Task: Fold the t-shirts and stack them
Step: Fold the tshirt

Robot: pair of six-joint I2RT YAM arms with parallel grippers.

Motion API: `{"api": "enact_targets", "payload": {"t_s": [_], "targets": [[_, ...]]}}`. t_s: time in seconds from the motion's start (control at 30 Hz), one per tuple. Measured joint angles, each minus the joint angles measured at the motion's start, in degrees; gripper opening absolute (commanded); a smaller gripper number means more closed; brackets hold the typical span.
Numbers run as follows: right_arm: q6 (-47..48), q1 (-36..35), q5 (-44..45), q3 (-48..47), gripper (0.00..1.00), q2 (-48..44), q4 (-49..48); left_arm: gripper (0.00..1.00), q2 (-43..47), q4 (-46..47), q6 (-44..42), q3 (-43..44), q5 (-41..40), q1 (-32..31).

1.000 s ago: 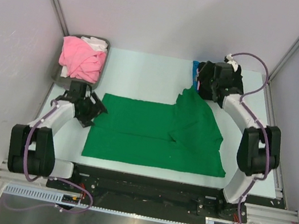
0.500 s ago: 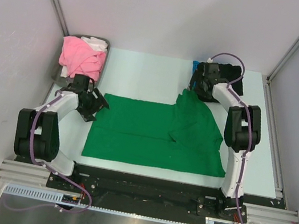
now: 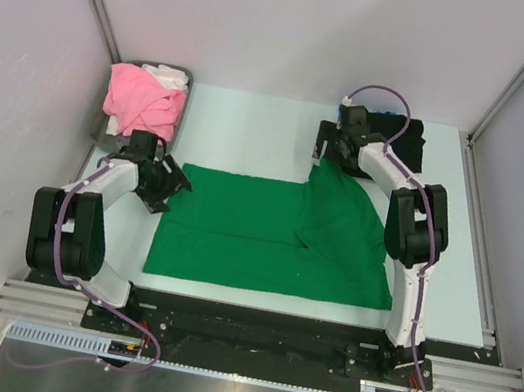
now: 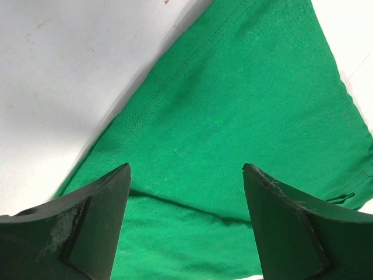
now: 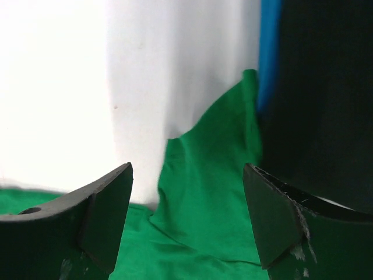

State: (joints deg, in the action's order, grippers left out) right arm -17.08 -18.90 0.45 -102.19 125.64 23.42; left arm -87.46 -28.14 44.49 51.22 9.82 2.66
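Left gripper (image 3: 164, 185) and right gripper (image 3: 325, 148) hover open, empty, over the half-folded green t-shirt (image 3: 254, 240); next, probably pinching its far corners.

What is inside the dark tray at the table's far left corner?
A crumpled pink t-shirt, with a white one behind it, fills the tray; anything beneath them is covered.

Bright, even light from above filled the sharp top view, leaving only faint shadows on the pale tabletop (image 3: 253, 134). The right wrist view glared nearly white at its left, while the black cotton t-shirt (image 5: 326, 87) sank into featureless dark. The bright green cotton t-shirt (image 4: 245, 116) showed crisp weave and a soft edge shadow.
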Motion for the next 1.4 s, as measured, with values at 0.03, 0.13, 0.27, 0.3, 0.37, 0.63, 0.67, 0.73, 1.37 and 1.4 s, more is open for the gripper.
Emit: {"api": "enact_targets", "payload": {"t_s": [0.03, 0.13, 0.27, 0.3, 0.37, 0.63, 0.67, 0.73, 1.37, 1.4], "targets": [[0.3, -0.6, 0.5, 0.0, 0.81, -0.2, 0.1, 0.82, 0.0, 0.0, 0.0, 0.0, 0.0, 0.0], [1.6, -2.6, 1.9, -0.2, 0.82, -0.6, 0.2, 0.82, 0.0, 0.0, 0.0, 0.0, 0.0, 0.0], [3.1, -4.4, 3.0, -1.7, 0.82, -0.6, 0.9, 0.82, 0.0, 0.1, 0.0, 0.0, 0.0, 0.0], [3.3, -4.5, 3.0, -2.4, 0.83, -0.6, 1.3, 0.82, 0.0, 0.1, 0.0, 0.0, 0.0, 0.0], [3.4, -4.2, 3.0, -3.8, 0.83, -0.5, 1.6, 0.82, 0.0, 0.1, 0.0, 0.0, 0.0, 0.0], [3.7, -0.5, 3.1, -13.8, 0.83, 5.2, 1.8, 0.81, -0.3, 0.2, 0.0, 0.0, 0.0, 0.1], [3.6, -0.1, 2.8, -14.4, 0.83, 6.0, 1.8, 0.81, -0.3, 0.2, 0.0, 0.0, 0.1, 0.1], [3.4, 0.7, 2.0, -14.6, 0.82, 7.5, 2.1, 0.81, -0.5, 0.2, 0.0, 0.0, 0.1, 0.2], [4.0, 2.3, 0.6, -11.4, 0.73, 10.2, 1.1, 0.80, -1.3, 0.3, 0.0, 0.0, 0.6, 0.5], [4.1, 2.3, 0.6, -11.1, 0.73, 10.2, 1.0, 0.80, -1.3, 0.3, 0.0, 0.0, 0.7, 0.5]]}}
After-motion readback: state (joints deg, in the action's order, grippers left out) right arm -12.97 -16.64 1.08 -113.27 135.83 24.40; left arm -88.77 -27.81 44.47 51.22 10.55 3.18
